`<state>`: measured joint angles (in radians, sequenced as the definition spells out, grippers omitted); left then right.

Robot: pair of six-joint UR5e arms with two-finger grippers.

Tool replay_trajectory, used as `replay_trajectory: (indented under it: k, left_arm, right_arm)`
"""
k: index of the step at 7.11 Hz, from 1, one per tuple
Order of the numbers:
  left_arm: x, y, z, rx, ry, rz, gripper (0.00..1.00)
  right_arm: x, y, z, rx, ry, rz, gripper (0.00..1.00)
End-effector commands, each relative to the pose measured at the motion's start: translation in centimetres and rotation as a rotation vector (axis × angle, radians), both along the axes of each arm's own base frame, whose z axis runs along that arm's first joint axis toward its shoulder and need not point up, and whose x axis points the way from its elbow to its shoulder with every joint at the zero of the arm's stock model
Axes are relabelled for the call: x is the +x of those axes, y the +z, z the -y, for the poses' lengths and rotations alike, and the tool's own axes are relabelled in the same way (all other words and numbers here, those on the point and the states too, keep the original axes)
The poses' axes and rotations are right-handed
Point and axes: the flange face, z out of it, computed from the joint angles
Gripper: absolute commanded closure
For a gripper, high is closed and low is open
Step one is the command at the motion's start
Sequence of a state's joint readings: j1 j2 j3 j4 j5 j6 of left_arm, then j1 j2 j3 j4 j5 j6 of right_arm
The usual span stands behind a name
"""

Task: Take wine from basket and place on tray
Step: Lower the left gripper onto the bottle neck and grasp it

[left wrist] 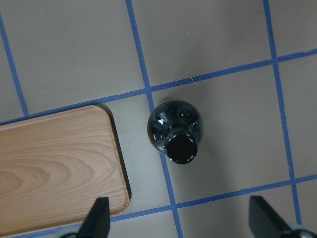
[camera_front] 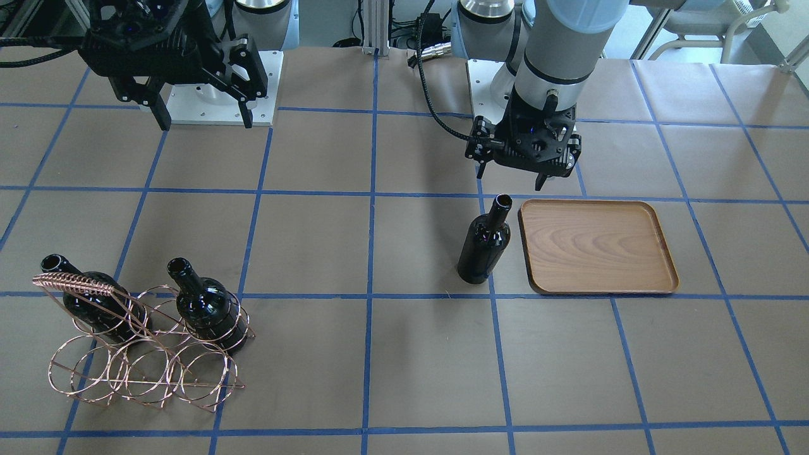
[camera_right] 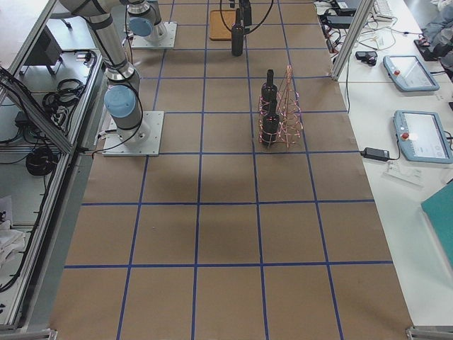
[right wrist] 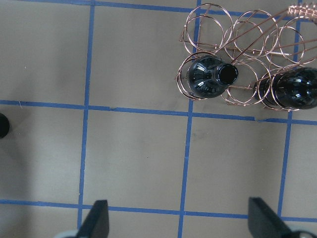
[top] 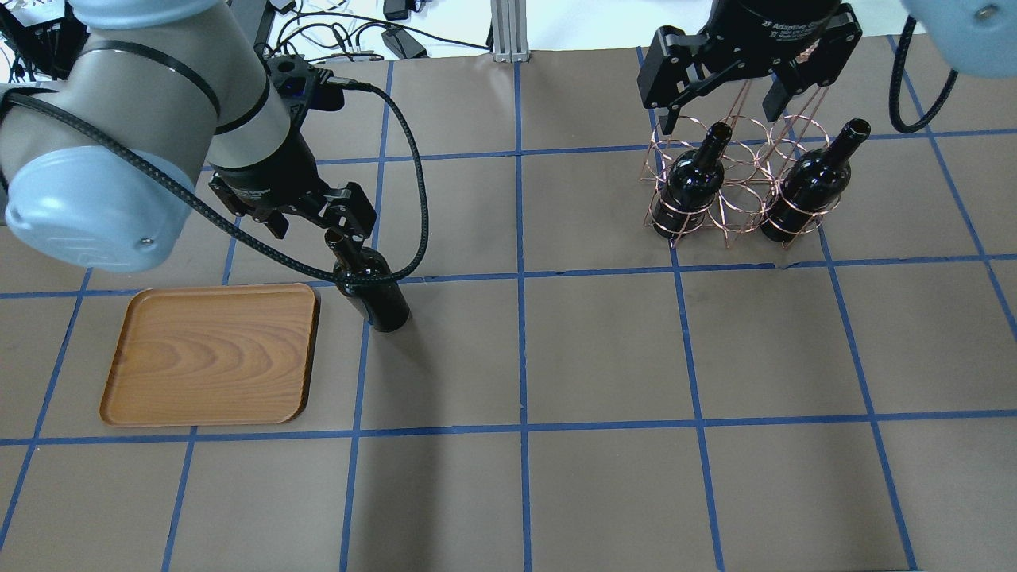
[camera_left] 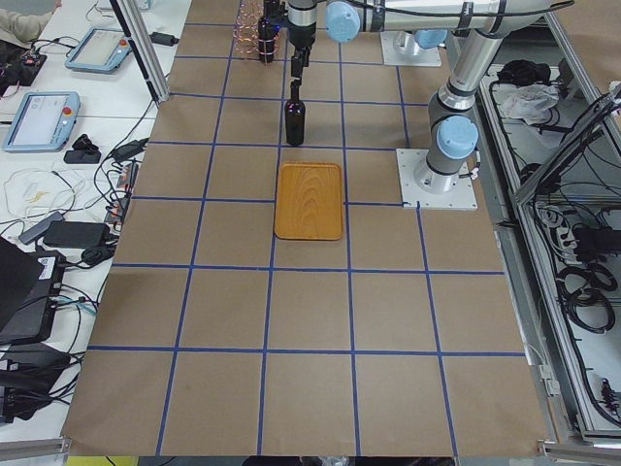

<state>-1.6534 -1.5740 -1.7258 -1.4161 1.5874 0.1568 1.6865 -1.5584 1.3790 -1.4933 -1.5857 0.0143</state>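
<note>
- Above the wine (camera_front: 483, 243), which stands upright, the left hand (camera_front: 510, 180) gapes empty.
- The tray (camera_front: 597, 246) lies just beside the wine.
- Well apart from the wine, the right hand (camera_front: 206, 120) gapes empty.

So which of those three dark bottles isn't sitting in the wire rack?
The bottle standing alone on the table beside the wooden tray; the other two bottles sit in the copper rack's rings.

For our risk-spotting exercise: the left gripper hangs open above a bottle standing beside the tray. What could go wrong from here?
1. The left gripper may clip the upright bottle at the mouth coming down and topple it.
2. Lifted too little, its base may catch the raised rim of the tray.
3. The glossy neck might slip.
</note>
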Motion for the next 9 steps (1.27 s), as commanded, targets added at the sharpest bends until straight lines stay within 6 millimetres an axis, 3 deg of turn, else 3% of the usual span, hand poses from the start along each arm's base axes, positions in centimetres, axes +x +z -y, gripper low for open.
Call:
replay_trajectory:
  k: [1,4,5,6,9]
  left_arm:
    - [-0.2,-3.0,1.6,0.019,-0.008,0.003,0.11]
    - [-0.2,-5.5,3.0,0.044,-0.017,0.005,0.12]
    - [-0.2,-6.1,2.9,0.058,-0.02,0.007,0.17]
    - [-0.2,-6.4,2.8,0.064,-0.02,0.008,0.25]
    - [-0.2,-6.3,2.9,0.058,-0.02,0.006,0.32]
  right_arm:
    - [-0.6,-0.1,0.2,0.003,0.025,-0.001,0.0]
    - [-2.5,0.3,0.8,-0.003,-0.014,0.011,0.0]
    - [-2.5,0.0,0.8,0.006,-0.009,0.005,0.0]
    - [-2.6,0.0,0.7,0.011,-0.009,0.005,0.0]
    - [-2.7,0.0,0.9,0.008,0.016,0.002,0.0]
